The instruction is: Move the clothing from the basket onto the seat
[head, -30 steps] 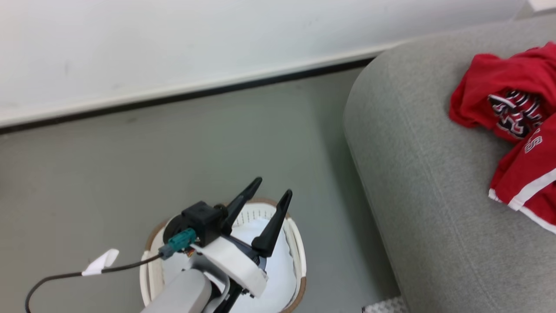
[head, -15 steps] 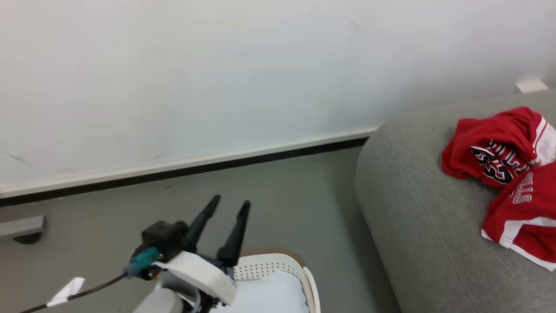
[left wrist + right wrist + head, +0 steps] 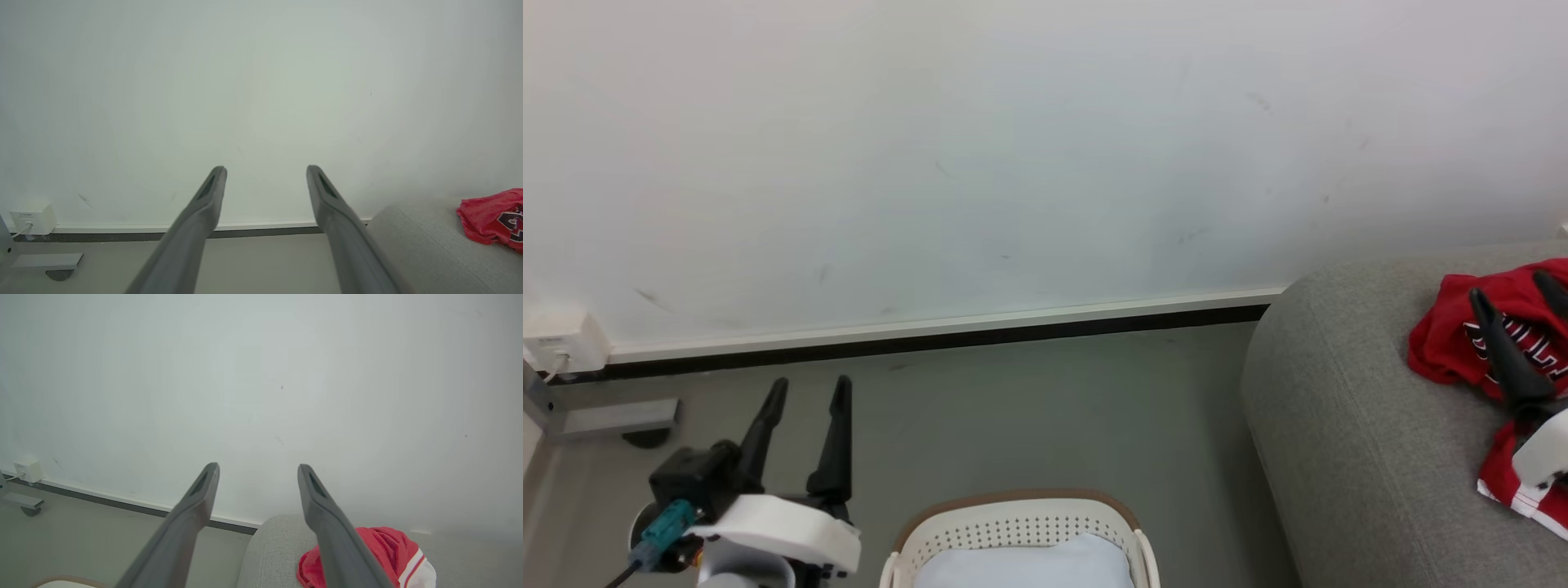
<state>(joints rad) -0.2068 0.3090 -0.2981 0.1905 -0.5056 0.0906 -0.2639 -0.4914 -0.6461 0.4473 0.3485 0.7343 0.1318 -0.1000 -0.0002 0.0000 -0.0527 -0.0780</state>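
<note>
On the seat [image 3: 1339, 441] lies crumpled red, white-trimmed clothing [image 3: 1445, 351]; left tool [image 3: 811, 381] and right tool [image 3: 1507, 286] gape empty

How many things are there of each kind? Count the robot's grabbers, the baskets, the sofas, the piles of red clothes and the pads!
grippers: 2, the left gripper and the right gripper
basket: 1
sofa: 1
red clothing, lying on the sofa: 1 heap, too bunched to count the garments
pale pad, in the basket: 1
Total: 6
</note>
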